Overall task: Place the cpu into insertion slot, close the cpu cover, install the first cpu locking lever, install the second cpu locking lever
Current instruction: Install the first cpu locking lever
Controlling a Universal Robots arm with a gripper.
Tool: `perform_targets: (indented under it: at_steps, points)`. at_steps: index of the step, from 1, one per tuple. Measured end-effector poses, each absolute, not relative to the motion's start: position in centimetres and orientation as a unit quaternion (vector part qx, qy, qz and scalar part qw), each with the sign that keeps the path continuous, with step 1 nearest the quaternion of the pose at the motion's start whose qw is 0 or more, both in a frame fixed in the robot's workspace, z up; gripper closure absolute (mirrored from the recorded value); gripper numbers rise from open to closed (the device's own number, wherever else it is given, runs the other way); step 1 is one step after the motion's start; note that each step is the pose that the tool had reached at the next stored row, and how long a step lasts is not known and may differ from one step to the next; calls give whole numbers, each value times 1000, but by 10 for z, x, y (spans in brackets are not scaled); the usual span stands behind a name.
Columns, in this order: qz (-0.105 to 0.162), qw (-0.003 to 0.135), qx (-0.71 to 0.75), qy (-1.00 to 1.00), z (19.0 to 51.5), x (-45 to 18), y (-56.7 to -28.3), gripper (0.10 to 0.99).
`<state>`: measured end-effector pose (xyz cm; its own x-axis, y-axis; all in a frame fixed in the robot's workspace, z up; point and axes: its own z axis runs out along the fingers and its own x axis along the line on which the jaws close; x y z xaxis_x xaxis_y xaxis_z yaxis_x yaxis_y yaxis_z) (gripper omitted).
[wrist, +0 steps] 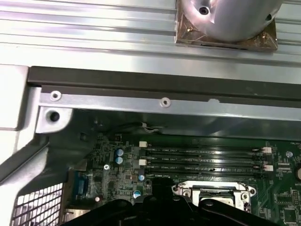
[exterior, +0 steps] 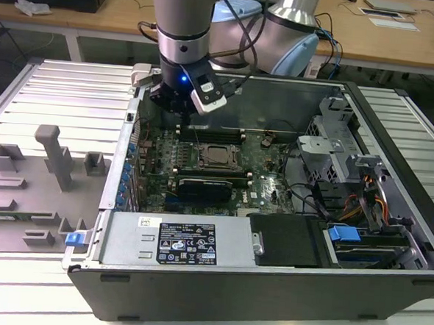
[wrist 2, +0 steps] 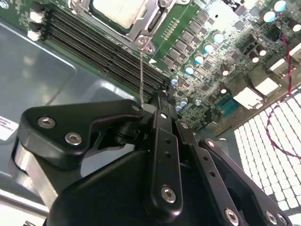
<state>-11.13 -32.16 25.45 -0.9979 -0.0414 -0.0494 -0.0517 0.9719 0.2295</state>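
The cpu (exterior: pixel 217 155) lies flat in the insertion slot in the middle of the motherboard, its silver top (wrist 2: pixel 117 12) showing. The cpu cover (wrist 2: pixel 151 16) is folded down around it as a metal frame, and its edge (wrist: pixel 188 188) also shows in the first wrist view. A thin wire locking lever (wrist 2: pixel 141 70) runs from the socket's corner to my fingertips. My gripper (exterior: pixel 175 107) hangs over the board's back corner, on the exterior view's left of the socket. Its fingers (wrist 2: pixel 162 141) look shut, tips (wrist 2: pixel 159 100) beside the lever's free end. They do not clamp the wire.
Long black memory slots (wrist 2: pixel 94 47) lie between the socket and the case's back wall (wrist: pixel 160 82). A black card (exterior: pixel 204 185) sits in front of the socket. The drive cage (exterior: pixel 328 151) and cables fill the case's right. A grey fixture tray (exterior: pixel 38 188) lies outside on the left.
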Motion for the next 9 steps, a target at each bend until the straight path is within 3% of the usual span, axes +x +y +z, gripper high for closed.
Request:
perform_targets:
  at_steps: [9]
  points:
    - [118,22,-23,993,253,-84,-322,980]
